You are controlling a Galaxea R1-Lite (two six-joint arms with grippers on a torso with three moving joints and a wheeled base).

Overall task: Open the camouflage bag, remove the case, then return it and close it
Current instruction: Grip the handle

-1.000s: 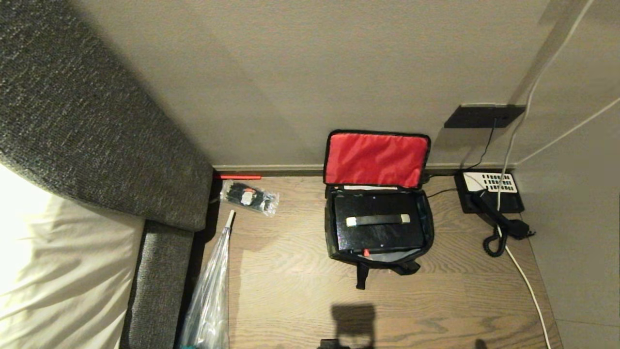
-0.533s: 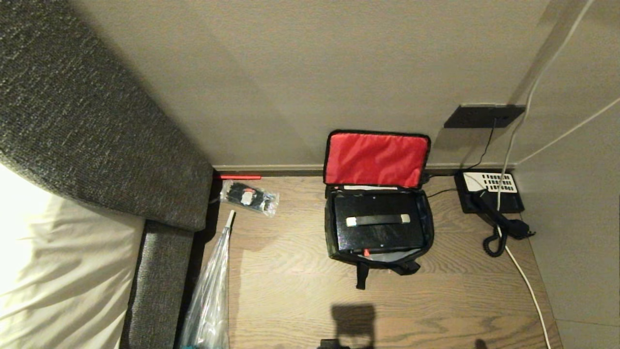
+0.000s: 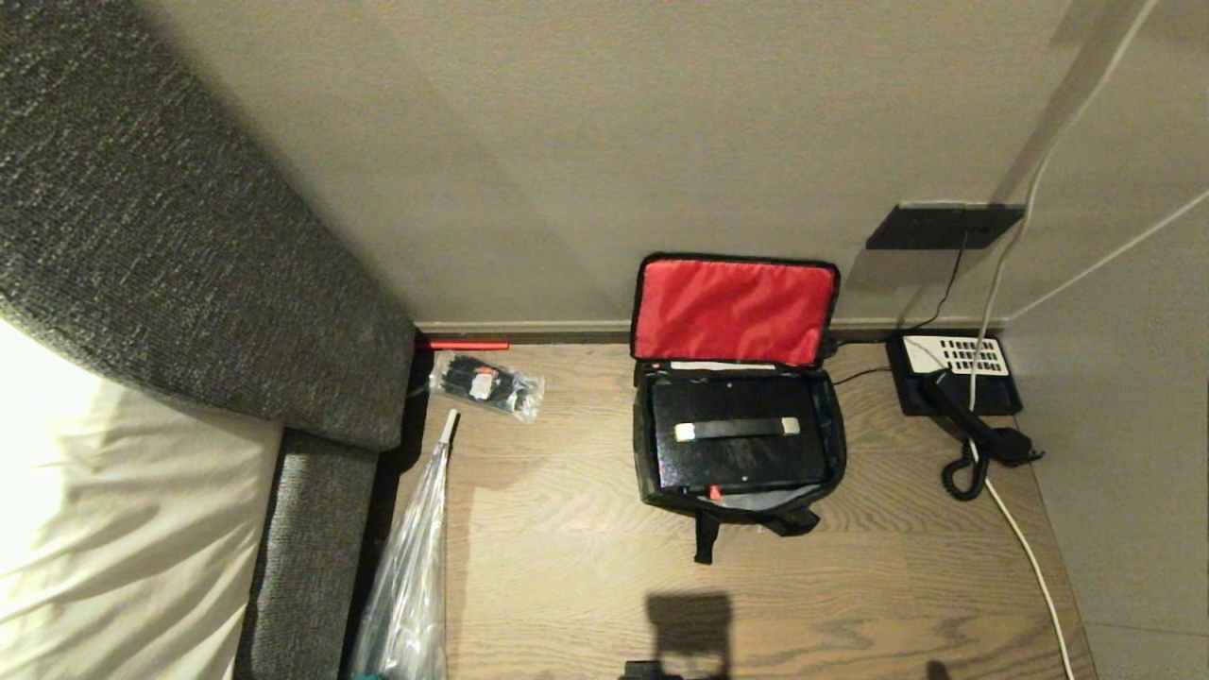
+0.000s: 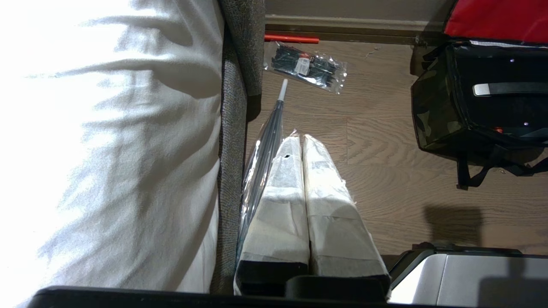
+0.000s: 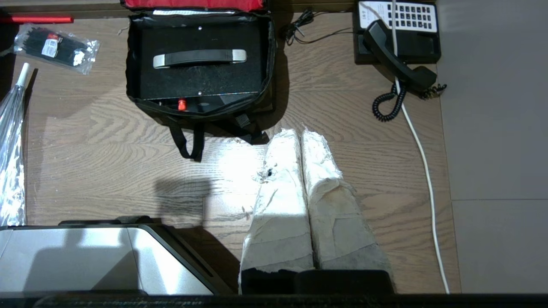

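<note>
Our left gripper (image 4: 303, 141) and right gripper (image 5: 299, 134) both hang over the wood floor (image 3: 586, 586) with jaws pressed together, holding nothing. Ahead of them the camouflage bag (image 3: 646, 444) stands by the wall, red-lined lid propped open, and the case (image 3: 741, 458) lies inside it, handle up. A telephone (image 3: 954, 378) sits just right of the bag; a clear packet (image 3: 486, 385) and a folded umbrella (image 3: 411, 567) lie left, beside the bed (image 3: 113, 529)

Nothing has changed: the camouflage bag (image 3: 739, 444) and case (image 3: 737, 444) lie as before.
</note>
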